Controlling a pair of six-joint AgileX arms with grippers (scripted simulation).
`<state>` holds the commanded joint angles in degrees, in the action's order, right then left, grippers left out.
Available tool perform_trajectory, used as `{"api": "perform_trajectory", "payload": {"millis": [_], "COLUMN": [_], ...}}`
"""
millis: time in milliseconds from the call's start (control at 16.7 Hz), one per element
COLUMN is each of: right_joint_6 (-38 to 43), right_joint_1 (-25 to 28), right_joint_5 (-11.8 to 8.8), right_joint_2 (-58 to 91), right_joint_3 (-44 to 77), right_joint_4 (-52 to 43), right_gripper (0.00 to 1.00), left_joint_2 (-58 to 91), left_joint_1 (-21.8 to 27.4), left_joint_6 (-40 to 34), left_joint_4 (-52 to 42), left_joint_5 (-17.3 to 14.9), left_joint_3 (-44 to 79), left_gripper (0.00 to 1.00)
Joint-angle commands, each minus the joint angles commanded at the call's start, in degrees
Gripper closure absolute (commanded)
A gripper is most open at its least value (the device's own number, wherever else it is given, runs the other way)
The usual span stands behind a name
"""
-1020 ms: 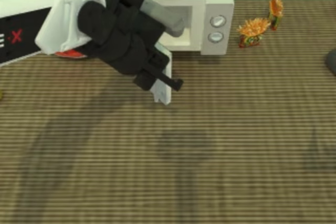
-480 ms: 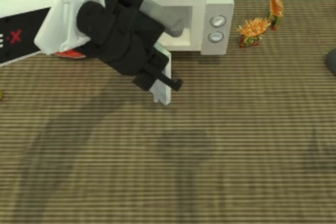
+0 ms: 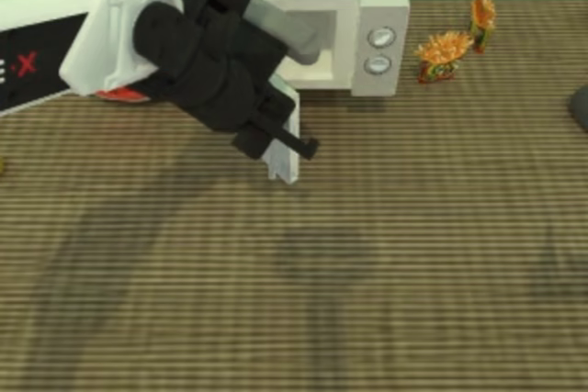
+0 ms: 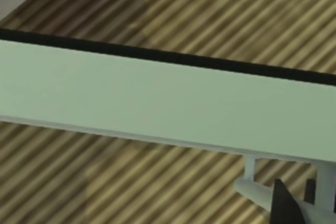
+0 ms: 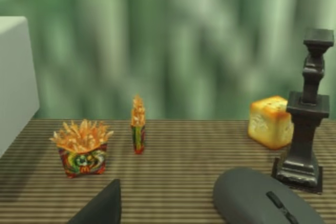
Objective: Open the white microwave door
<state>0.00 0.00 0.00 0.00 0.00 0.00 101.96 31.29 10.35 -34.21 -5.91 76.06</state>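
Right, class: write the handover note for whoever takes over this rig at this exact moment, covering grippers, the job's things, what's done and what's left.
Left gripper: at the free edge of the door, at the handle; whether its jaws are closed on it cannot be seen.
Right gripper: parked off the table's right side, facing the fries, mouse, bread and candlestick.
White microwave: at the back of the table, knobs on its right panel.
Done: door swung out toward the front, cavity exposed.
Left: judge whether it is open wide enough, then pull the left arm away.
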Motion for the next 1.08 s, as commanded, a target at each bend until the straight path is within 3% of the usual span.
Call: {"api": "perform_trajectory", "payload": {"millis": [360,780,1080], "right_joint_6": [0.0,0.0,0.0], "right_joint_1": [0.0,0.0,0.0], "right_joint_5": [0.0,0.0,0.0], "right_joint_2": [0.0,0.0,0.0], "right_joint_3": [0.0,0.0,0.0], "right_joint_4": [0.0,0.0,0.0], "right_gripper": [0.0,0.0,0.0], "left_joint_2": [0.01,-2.32,-2.35], "left_joint_1": [0.22,-2.83,-2.89], "left_joint_6": [-0.07,7.43,7.57], "left_joint_4": [-0.04,-0.72,-0.75], "left_joint_5": [-0.48,-4.15,-4.22], "left_joint_3": [-0.21,-2.61,-2.68], "left_gripper": [1.0,1.0,1.0]}}
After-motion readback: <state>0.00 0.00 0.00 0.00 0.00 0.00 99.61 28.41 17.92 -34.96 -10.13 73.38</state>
